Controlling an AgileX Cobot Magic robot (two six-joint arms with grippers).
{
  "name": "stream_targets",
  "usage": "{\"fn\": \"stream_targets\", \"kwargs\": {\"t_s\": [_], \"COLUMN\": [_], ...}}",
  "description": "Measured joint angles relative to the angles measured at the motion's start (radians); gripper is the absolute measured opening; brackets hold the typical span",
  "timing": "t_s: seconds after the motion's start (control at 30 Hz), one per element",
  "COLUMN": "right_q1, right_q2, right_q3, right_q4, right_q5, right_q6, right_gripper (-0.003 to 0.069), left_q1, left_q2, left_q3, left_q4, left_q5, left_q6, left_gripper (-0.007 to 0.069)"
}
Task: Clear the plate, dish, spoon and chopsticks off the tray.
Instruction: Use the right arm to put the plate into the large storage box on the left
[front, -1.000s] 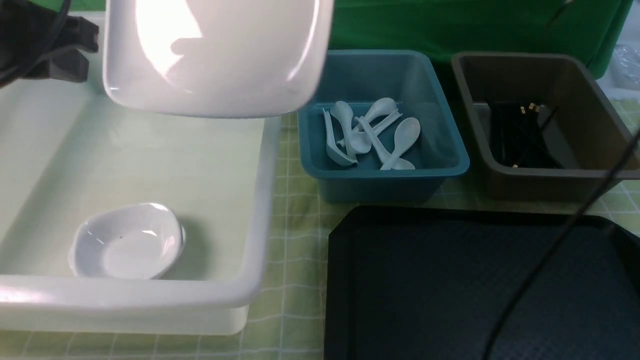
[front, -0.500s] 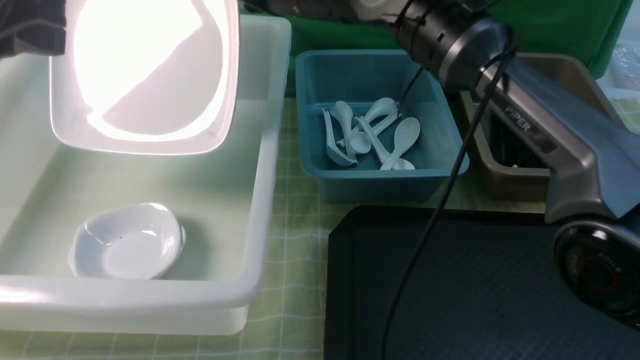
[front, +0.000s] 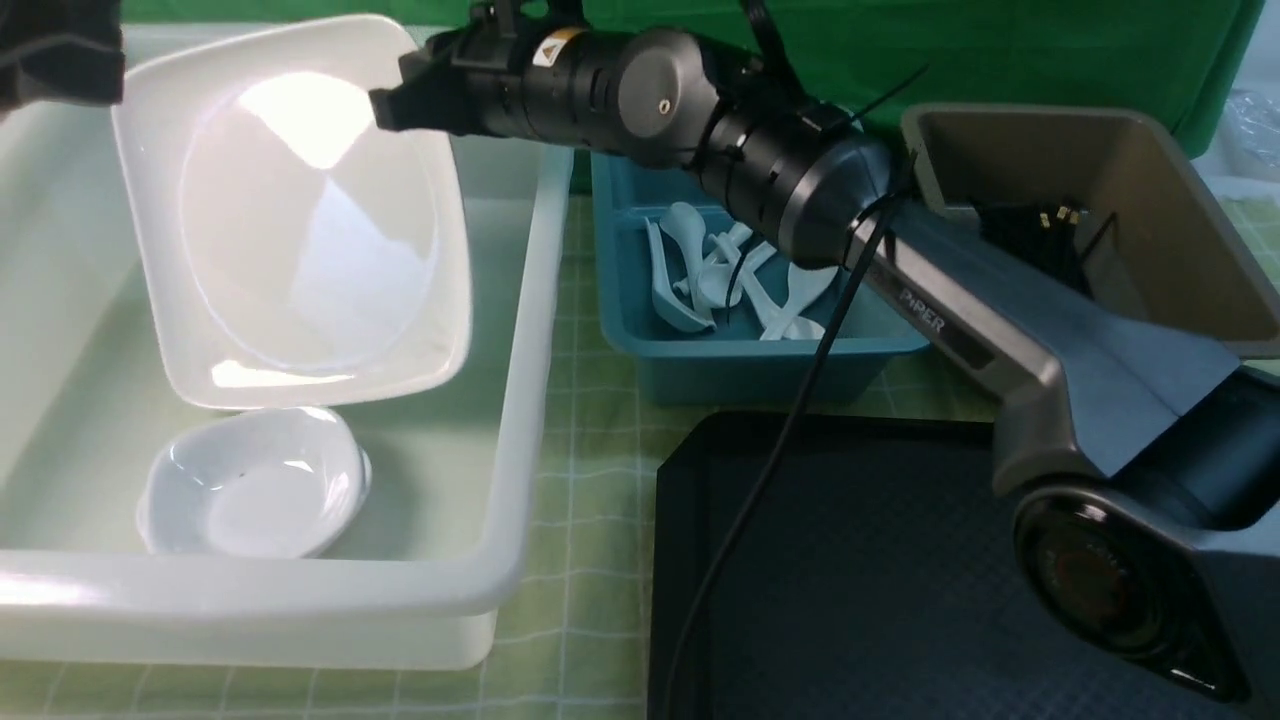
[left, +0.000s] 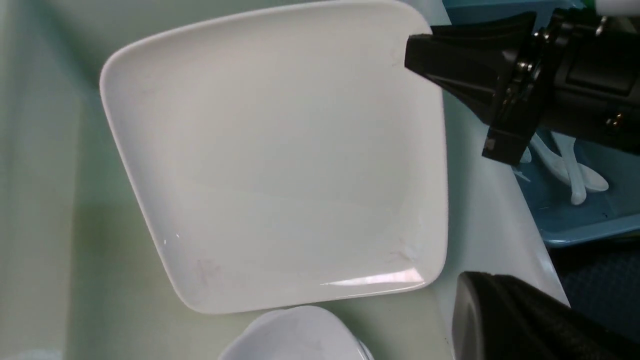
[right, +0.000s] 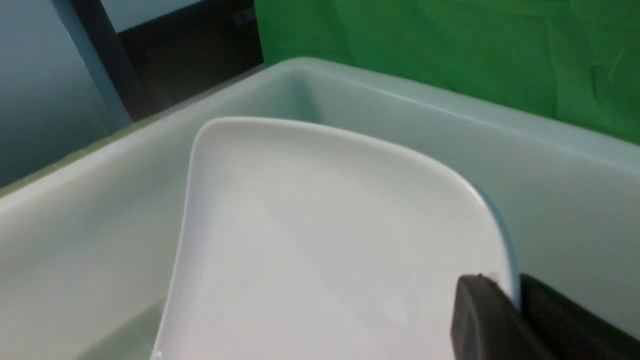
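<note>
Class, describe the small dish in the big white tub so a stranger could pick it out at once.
Find the large white plastic tub on the robot's left. By its near wall sits a small glossy white oval dish. Unlike the large white rounded-square plate tilted above, it is bowl-like.

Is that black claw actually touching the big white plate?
Touching. The right wrist view shows the right gripper with its jaws closed on the rim of the plate, one on each face, with no gap.
</note>
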Motion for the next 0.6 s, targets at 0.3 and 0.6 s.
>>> {"fn": "stream_targets", "kwargs": {"t_s": [0.3, 0.6], "right_q1": [0.000, -0.001], "right_q2": [0.028, 0.035], "right_q3": [0.002, 0.001], "right_q4": [0.005, -0.005], "right_q5": [-0.024, -0.037], "right_q6": [0.002, 0.004], "right_gripper": [0.0085, 0.0324], "left_q1": [0.000, 0.000], "left_q2": [0.000, 0.000], "left_q3": [0.000, 0.000], "left_q4": [-0.001, -0.001], "left_q5": [0.000, 0.000], "left_q6": [0.000, 0.001], "left_gripper": [0.0003, 0.0003]}}
